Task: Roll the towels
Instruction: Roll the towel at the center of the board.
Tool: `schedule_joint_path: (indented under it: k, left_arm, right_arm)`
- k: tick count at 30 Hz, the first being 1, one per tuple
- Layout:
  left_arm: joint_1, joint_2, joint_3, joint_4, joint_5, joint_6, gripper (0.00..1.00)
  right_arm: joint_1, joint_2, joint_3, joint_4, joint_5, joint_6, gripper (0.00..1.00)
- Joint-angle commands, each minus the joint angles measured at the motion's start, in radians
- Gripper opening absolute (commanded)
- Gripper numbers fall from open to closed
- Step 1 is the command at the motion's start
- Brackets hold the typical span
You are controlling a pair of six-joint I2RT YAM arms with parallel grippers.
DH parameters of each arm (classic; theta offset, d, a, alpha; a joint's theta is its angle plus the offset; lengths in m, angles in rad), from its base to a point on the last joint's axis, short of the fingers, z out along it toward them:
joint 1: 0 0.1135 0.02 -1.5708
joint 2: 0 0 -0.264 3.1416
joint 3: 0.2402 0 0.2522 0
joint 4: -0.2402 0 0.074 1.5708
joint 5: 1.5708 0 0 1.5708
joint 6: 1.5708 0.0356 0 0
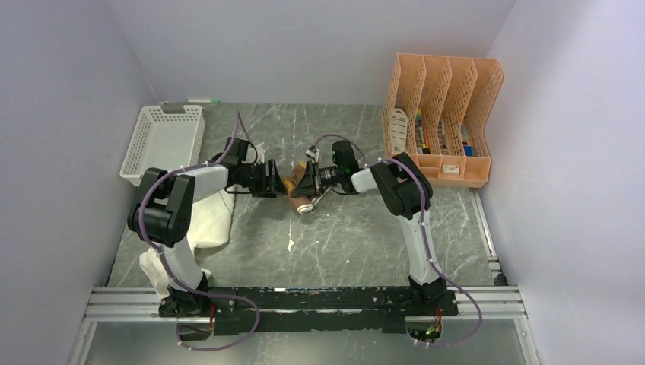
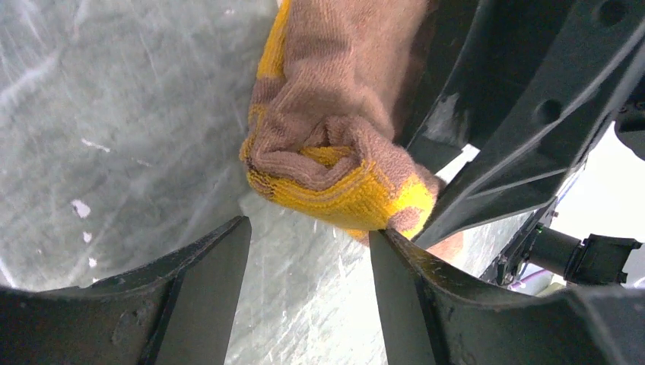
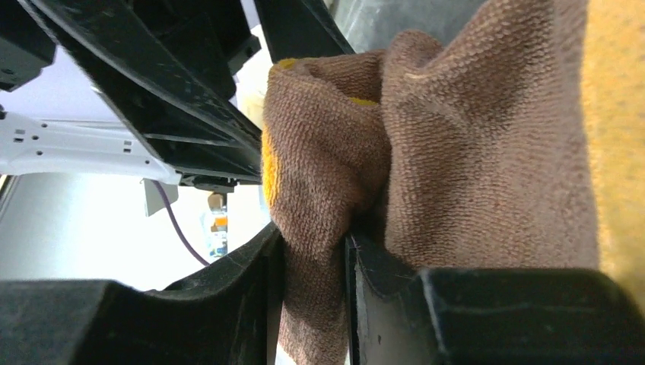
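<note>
At the centre of the top view the mustard-and-brown towel [image 2: 327,144] lies on the grey, marble-veined table [image 1: 342,243], bunched into a loose, thick roll between the two grippers. It's looped terry, nubbly and soft, the brown face wrapped outside and a bright yellow band curling into the spiral at its end. The left gripper [image 2: 309,226] has its jaws well apart and holds nothing; one black fingertip just touches the yellow edge of the roll, and bare tabletop shows between the fingers. The right gripper [image 3: 313,239] comes in from the other side, its jaws clamped on a fold of the brown cloth that fills the narrow gap between them. The two heads sit very near each other over the roll, so there's little room at the middle. Lower left in the top view, the cream towel [image 1: 213,217] lies rumpled under the left arm, one end reaching the near edge of the table. A white slotted basket [image 1: 131,152] stands at the upper left and a peach mesh file rack [image 1: 441,91] at the upper right, both well apart from the roll. Open tabletop with a few white flecks stretches across the lower middle.
</note>
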Motion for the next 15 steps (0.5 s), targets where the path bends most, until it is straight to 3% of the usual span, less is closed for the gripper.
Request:
schedule_joint_path:
  k: [1, 9, 15]
  left_arm:
    - [-0.009, 0.006, 0.062, 0.06, 0.032, -0.007, 0.7]
    - [-0.01, -0.028, 0.023, 0.048, 0.092, 0.011, 0.71]
    - [-0.01, -0.019, -0.022, 0.101, 0.071, -0.008, 0.71]
  right_arm:
    - [0.005, 0.016, 0.041, -0.211, 0.023, -0.148, 0.32]
    - [0.004, 0.032, 0.121, -0.454, 0.148, -0.303, 0.32]
    - [0.024, 0.024, 0.26, -0.777, 0.324, -0.577, 0.37]
